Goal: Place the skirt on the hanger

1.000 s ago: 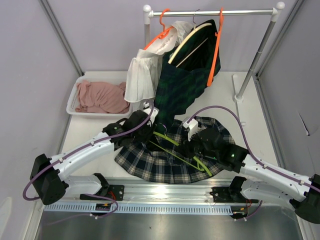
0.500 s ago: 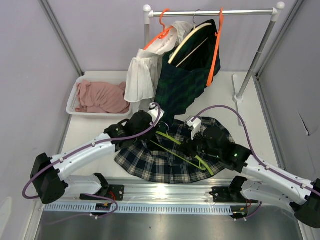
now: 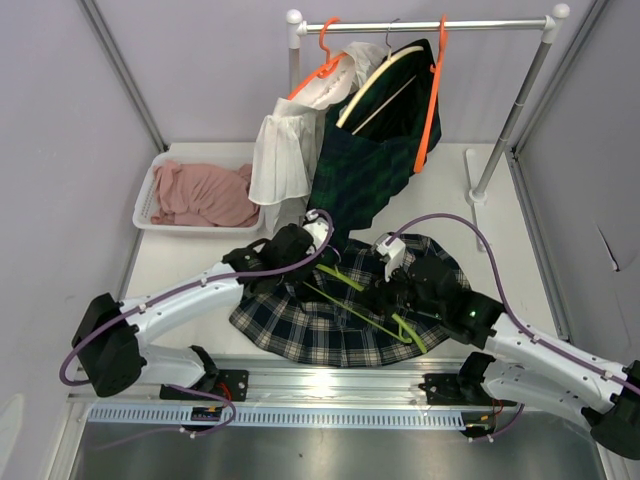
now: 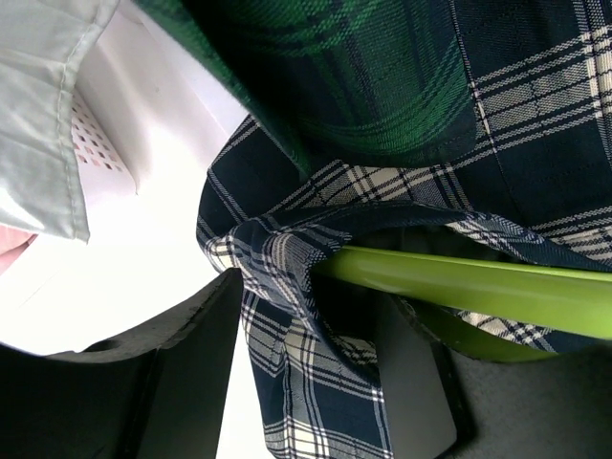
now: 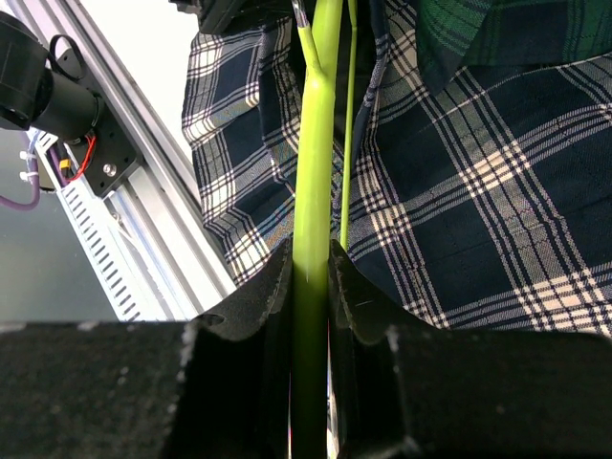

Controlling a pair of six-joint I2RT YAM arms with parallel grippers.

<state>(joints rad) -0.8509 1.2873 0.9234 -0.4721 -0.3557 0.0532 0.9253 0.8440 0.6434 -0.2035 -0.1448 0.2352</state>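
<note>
From above, you have the plaid skirt (image 3: 300, 325) spread flat on the table (image 3: 170, 262) in front of both arms, with the lime-green hanger (image 3: 345, 305) lying slantwise across it. The left gripper (image 3: 318, 252) sits at the skirt's far edge, just below the dark green plaid garment (image 3: 360, 175) and the white blouse (image 3: 283, 150) hanging from the rack (image 3: 430, 24). The right gripper (image 3: 388, 305) is down on the hanger, near the middle of the skirt. A basket (image 3: 147, 190) holding a pink garment (image 3: 205, 193) stands at far left.

Your left wrist camera shows the jaws standing wide apart. A folded edge of the skirt's waistband lies in the gap between them, loose rather than pinched, and the hanger's green bar runs off to the right, partly tucked under that edge.

Your right wrist camera shows both fingers (image 5: 263, 296) pressed tight against the hanger's bar, one on each side. That is a firm grip, with plaid cloth spread beneath.
</note>
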